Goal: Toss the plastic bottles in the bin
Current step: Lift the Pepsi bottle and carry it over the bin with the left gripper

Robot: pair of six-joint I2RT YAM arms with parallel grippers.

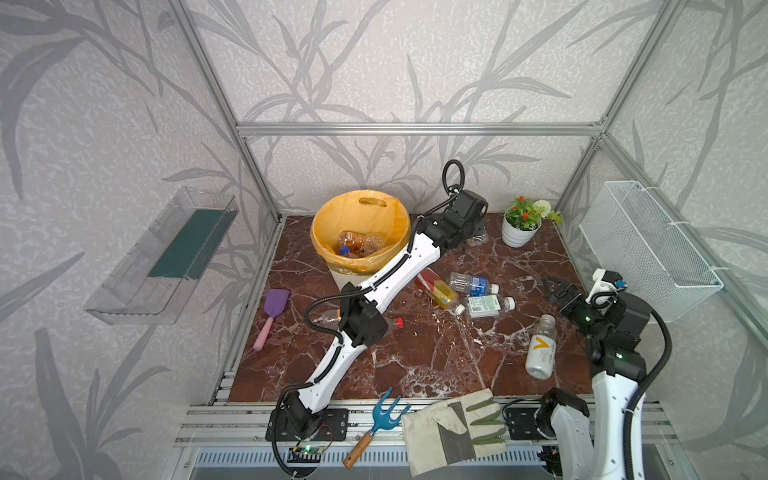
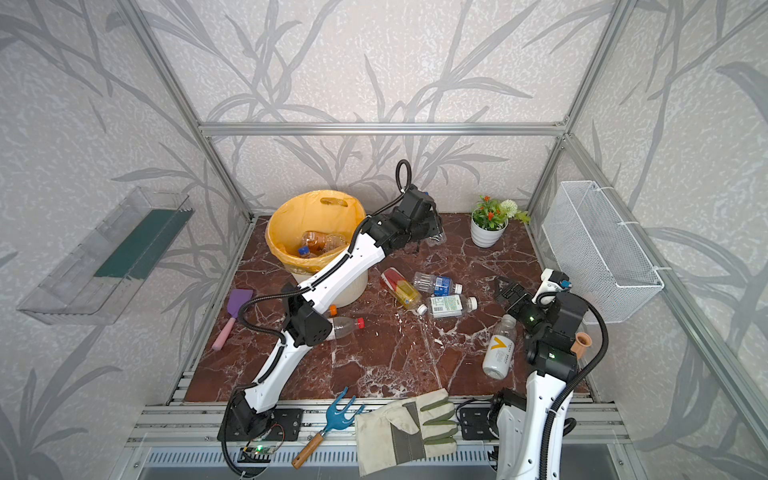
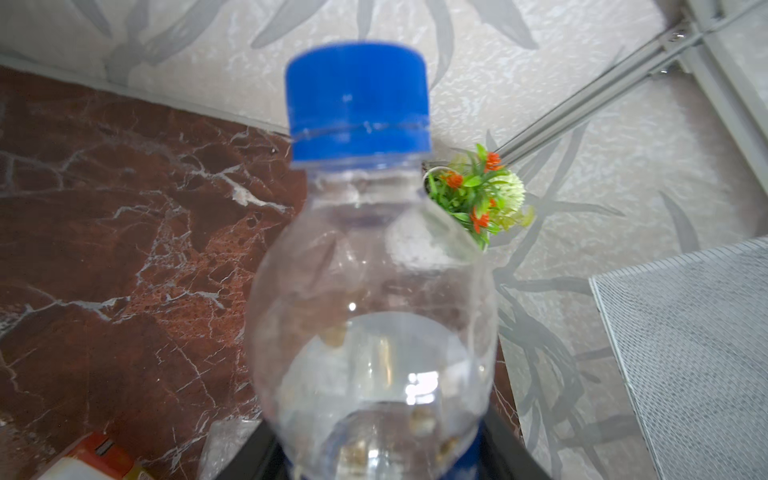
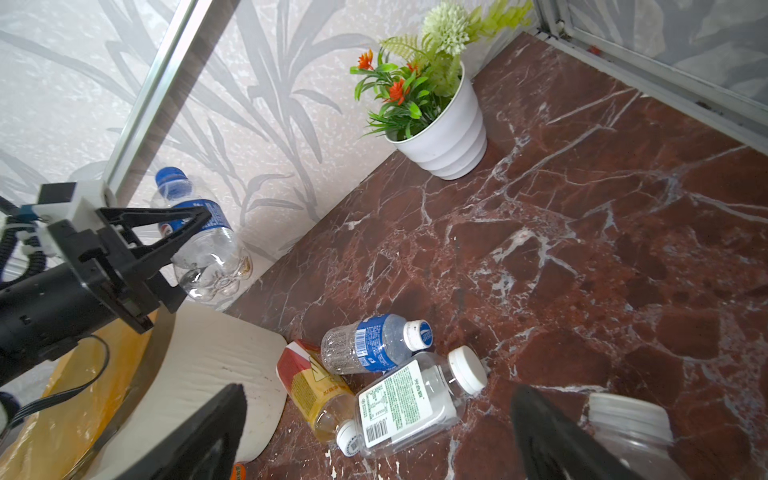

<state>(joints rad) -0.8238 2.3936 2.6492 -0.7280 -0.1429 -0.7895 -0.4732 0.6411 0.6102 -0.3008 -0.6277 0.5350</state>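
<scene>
left fingers (image 4: pixel 166 249): clenched on one clear blue-capped bottle (image 3: pixel 374 291), held off the worktop (image 1: pixel 415 365) at its far edge, just beside the bin (image 1: pixel 328 253) | right fingers (image 4: pixel 208 436): spread wide, empty, near the right edge | loose bottles (image 1: pixel 473 284): six lying on the worktop | binned bottles (image 1: pixel 357 243): at least two | bin: one, far-left corner

Twin high overhead views, close low wrist cameras (both toward the potted plant (image 4: pixel 444 133))
</scene>
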